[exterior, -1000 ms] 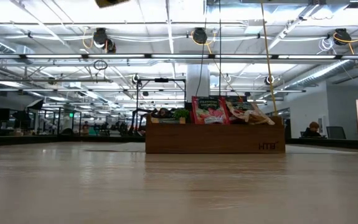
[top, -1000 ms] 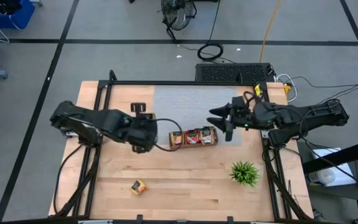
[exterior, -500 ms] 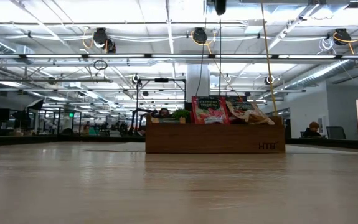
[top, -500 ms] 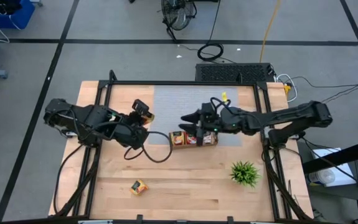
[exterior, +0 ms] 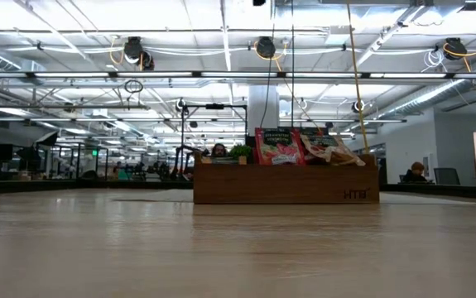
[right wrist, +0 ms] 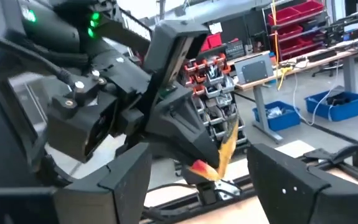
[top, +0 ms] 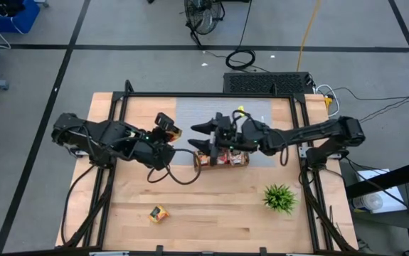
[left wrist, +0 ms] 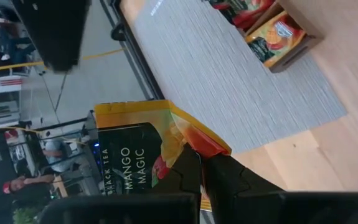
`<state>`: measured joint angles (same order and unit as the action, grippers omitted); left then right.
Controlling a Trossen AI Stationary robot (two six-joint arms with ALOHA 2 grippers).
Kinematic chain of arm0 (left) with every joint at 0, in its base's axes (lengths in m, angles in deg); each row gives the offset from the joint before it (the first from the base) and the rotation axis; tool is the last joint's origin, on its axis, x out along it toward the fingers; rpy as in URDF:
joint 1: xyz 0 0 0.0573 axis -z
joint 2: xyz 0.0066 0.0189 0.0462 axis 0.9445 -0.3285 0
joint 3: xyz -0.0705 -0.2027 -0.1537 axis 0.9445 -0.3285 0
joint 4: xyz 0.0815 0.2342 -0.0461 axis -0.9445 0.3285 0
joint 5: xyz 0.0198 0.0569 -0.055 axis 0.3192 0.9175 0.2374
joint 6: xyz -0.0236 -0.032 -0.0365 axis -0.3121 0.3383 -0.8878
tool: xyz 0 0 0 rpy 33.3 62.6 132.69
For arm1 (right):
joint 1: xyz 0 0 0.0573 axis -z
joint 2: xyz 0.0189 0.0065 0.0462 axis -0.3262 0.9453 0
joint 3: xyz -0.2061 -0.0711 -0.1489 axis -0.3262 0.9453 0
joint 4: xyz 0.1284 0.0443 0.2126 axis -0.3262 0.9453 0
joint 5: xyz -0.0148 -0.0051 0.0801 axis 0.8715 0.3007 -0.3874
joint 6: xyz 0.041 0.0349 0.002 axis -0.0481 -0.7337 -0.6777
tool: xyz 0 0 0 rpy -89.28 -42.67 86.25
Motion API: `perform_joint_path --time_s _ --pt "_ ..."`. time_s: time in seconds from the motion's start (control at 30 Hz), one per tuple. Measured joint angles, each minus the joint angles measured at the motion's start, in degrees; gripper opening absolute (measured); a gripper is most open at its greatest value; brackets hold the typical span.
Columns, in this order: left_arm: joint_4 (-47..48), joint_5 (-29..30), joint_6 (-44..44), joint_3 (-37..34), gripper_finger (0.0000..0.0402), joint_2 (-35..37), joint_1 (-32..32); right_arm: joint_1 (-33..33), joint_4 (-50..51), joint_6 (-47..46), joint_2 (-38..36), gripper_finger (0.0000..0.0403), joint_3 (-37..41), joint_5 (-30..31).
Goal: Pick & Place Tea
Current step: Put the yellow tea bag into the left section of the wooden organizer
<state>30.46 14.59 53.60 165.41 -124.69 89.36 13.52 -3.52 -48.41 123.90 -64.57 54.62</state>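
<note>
My left gripper (top: 163,134) hangs over the table's left half, shut on an orange-yellow tea sachet (left wrist: 138,146) printed "Mango Magic". My right gripper (top: 198,137) reaches in from the right, level and open, just to the right of that sachet. In the right wrist view the sachet (right wrist: 225,149) shows edge-on ahead of the right fingers, apart from them. A brown wooden tray (top: 222,158) on the grey mat holds red and orange sachets (exterior: 279,146) standing upright. One more sachet (top: 159,213) lies flat on the wood near the front left. My left gripper pinches the sachet between its two fingers at a corner by its red-orange edge (left wrist: 194,146). Most of the sachet reaches out past the fingertips. It is lifted clear of the table.
A spiky green plant (top: 280,198) stands on the wood at the front right. The grey mat (top: 211,114) covers the far middle of the table. A black frame (top: 126,99) runs along the table's edges. The left arm's cable (top: 179,174) loops above the wood beside the tray.
My right gripper has swept toward the table's left, from beyond the tray's right end to just beside the held sachet. My left gripper has rolled about its own line, turning the sachet with it, and has stayed in nearly the same place.
</note>
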Motion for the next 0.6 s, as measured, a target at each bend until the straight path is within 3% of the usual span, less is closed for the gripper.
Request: perform_joint_path --time_s 0.17,0.6 --pt "-0.11 -0.08 0.04 0.00 0.0009 -0.75 0.26 0.82 4.54 0.18 3.76 0.0240 -5.45 -0.12" --pt "-2.54 0.14 0.03 0.02 0.0009 -0.95 2.22 2.19 2.70 -4.69 6.96 0.0217 -5.54 -0.01"
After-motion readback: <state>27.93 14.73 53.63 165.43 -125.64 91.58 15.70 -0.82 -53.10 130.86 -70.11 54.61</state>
